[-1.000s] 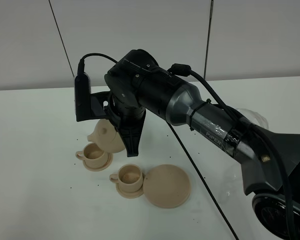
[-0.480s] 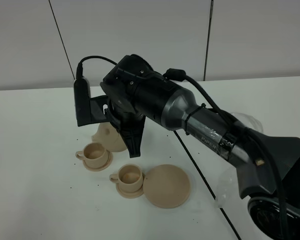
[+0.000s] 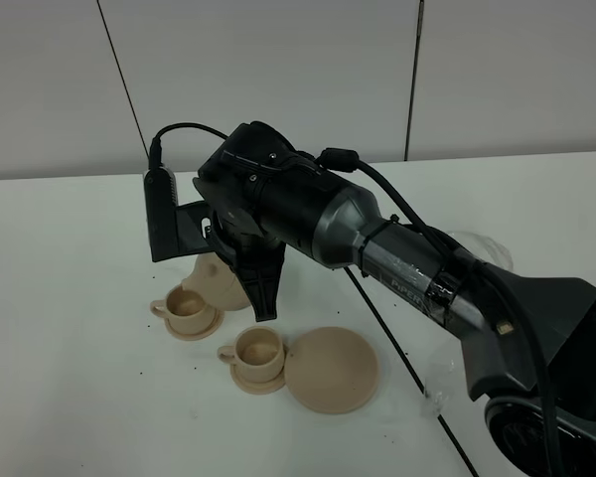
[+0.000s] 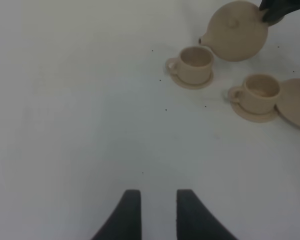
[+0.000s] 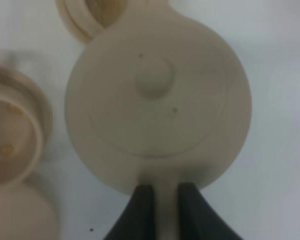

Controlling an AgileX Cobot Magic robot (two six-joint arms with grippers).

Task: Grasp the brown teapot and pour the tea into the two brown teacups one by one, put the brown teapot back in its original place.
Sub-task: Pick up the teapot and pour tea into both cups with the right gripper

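While right pincer [image 5: 165, 196] clamps single teapot [image 5: 157, 100]: two teacups [image 4: 196, 61] [image 4: 261, 91], three saucers [image 4: 190, 84] [image 4: 252, 116] [image 4: 297, 100]; left pincer [image 4: 158, 196] parted.

One brown teapot [image 4: 237, 32], two brown teacups [image 4: 196, 61] [image 4: 261, 92], two small saucers [image 4: 190, 84] [image 4: 252, 117] — one wide saucer [image 4: 295, 102] besides.

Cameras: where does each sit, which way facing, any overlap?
Exterior high: mounted high, looking down at the white table; right arm shows.
Left wrist: on left arm, facing the rounded beige ceramic teapot across the table; open left hand shows.
Right wrist: straight above the teapot; right hand shut on it.
Shared: teapot, two small beige ceramic teacups.
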